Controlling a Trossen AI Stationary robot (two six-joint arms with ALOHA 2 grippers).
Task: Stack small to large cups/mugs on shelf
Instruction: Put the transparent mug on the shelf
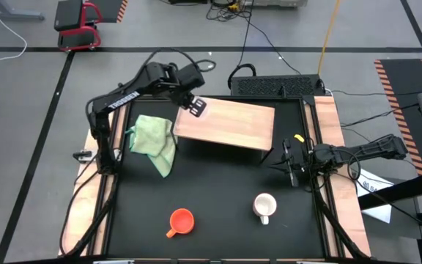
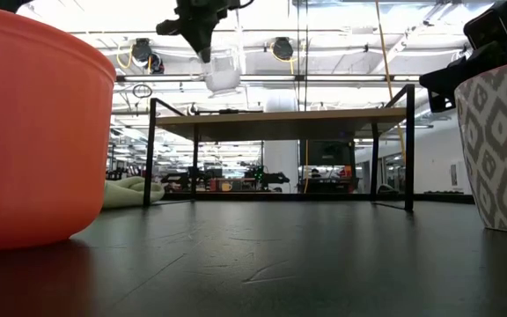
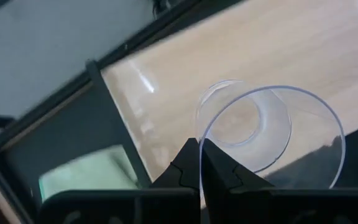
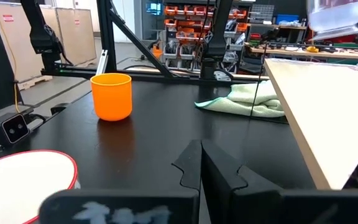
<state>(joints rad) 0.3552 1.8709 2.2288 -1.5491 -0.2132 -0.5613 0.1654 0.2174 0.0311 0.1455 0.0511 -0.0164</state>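
My left gripper (image 1: 194, 105) is shut on the small clear glass cup (image 2: 223, 72) and holds it above the far left corner of the wooden shelf (image 1: 229, 123). The orange mug (image 1: 181, 221) and the white patterned mug (image 1: 264, 206) stand on their bases on the black tabletop near the front edge. My right gripper (image 1: 289, 163) is shut and empty, low beside the shelf's near right corner. It points left across the table, between the orange mug (image 4: 112, 95) and the cloth. My left gripper pinches the glass cup's wall at its rim (image 3: 205, 138) between its two fingers. The fingers come from above, pointing down. The cup (image 3: 269, 127) hangs below them, roughly upright with its mouth up, lifted clear above the shelf top (image 2: 280, 114).
A light green cloth (image 1: 154, 139) lies on the tabletop to the left of the shelf. Pale wooden strips (image 1: 333, 139) run along the table's sides. The shelf stands on thin dark legs (image 2: 150, 150), with open space beneath it.
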